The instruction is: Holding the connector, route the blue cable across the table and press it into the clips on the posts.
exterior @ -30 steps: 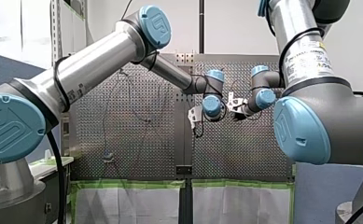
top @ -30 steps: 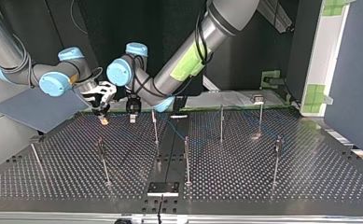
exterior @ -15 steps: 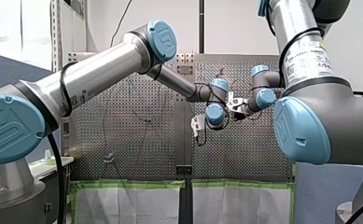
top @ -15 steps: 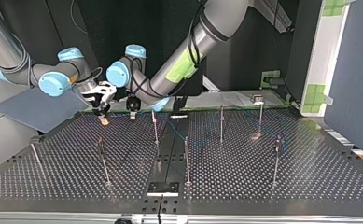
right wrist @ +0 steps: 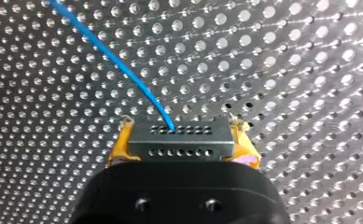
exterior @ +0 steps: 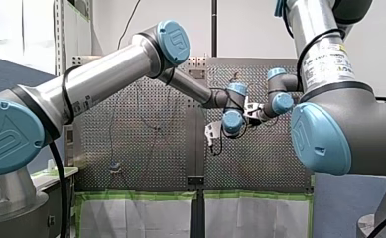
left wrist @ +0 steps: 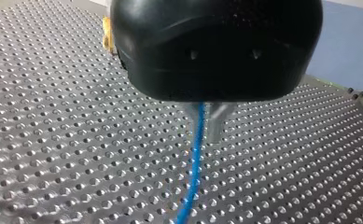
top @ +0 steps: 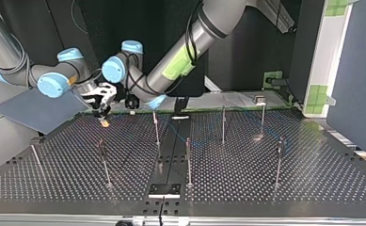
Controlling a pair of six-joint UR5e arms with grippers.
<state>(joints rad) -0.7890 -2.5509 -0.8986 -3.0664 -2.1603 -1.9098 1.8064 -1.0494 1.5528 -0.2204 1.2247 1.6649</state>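
Observation:
In the right wrist view my right gripper [right wrist: 181,133] is shut on a grey connector [right wrist: 179,145], its yellow pads [right wrist: 119,142] against both ends. The blue cable [right wrist: 123,65] leaves the connector over the perforated table. In the left wrist view my left gripper [left wrist: 203,122] has its metal fingers [left wrist: 218,122] closed around the blue cable [left wrist: 195,163], which runs away ahead of them. In the top view my right gripper [top: 103,106] and my left gripper [top: 131,100] hang close together at the far left of the table, low above it. Thin posts [top: 156,129] stand across the table.
Several more posts [top: 188,160] [top: 278,160] [top: 103,162] are spread over the perforated table [top: 312,188]. A small black block [top: 164,190] sits at the near edge in the top view. A grey panel [top: 35,110] leans at that view's left.
My left arm has swung toward my right gripper, to the top view's left, bringing the two grippers closer. My right arm has held still.

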